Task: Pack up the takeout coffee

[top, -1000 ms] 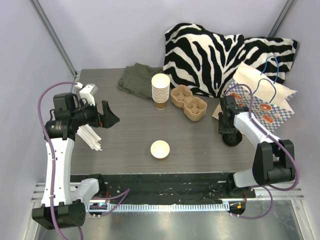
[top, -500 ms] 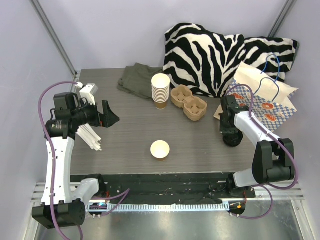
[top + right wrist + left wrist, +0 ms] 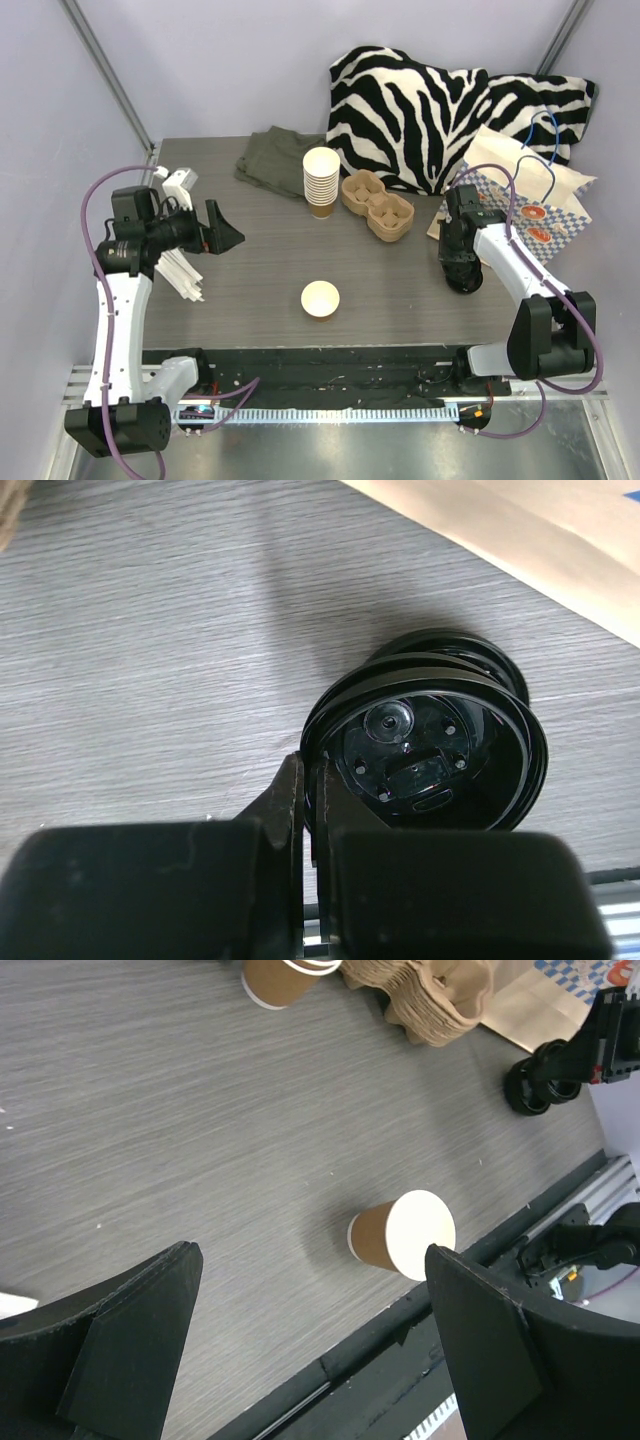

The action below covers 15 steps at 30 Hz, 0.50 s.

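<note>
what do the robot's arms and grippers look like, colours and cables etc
Both the left arm and the right arm have white links joined by chunky black joints. A purple cable loops along each. The left gripper has broad, flat matte-black fingers. The right gripper is black too, with the same broad, flat fingers. Small markings are visible on the black parts.

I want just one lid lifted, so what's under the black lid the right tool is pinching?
Under the black lid, pinched at its rim by the right tool, more black lid rims peek out, offset. How many lie beneath is covered.
</note>
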Motion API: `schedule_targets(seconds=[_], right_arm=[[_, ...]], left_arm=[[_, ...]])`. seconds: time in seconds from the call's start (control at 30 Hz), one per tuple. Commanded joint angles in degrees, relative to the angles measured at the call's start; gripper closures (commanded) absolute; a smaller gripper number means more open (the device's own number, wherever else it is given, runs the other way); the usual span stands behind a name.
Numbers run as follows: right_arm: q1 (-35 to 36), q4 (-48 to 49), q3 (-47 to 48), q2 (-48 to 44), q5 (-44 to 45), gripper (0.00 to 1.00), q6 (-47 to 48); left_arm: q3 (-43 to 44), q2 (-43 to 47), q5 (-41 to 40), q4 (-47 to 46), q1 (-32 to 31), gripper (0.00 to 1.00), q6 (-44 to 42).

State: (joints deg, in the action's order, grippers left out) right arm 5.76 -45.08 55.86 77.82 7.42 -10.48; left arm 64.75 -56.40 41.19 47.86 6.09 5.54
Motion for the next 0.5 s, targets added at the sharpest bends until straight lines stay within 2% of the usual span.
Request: schedule_targets(seconds=[0.0,0.23,0.37,0.4,0.47], right_arm=[[-0.22,0.43,1.98,-3.46,-2.85,0.99,1.51],[-0.22,-1.76,2.15,-4.52,-2.85,0.99,8.89],[-0.22,-3.69,2.85,-6.19,-6.71,0.99,15.39],[-0.14,-4.57,3.38,-6.45,-13.59,0.99,19.06],[1.09,-5.54,3.73,-7.33,-14.97,0.99,21.37]], left_arm=[[-2.96,0.86,4.16,-6.63,-1.25,0.02,4.30],[-1.03,-2.39,3.64,-7.25,-7.47,0.05,3.95],[-1.64,-2.75,3.37,-9.52,-11.61,0.06,4.04],[-2.52,-2.57,2.59,-10.49,-13.45,0.07,5.17],[-2.79,-2.83,1.09,-12.34,-15.83,0.08,5.97]])
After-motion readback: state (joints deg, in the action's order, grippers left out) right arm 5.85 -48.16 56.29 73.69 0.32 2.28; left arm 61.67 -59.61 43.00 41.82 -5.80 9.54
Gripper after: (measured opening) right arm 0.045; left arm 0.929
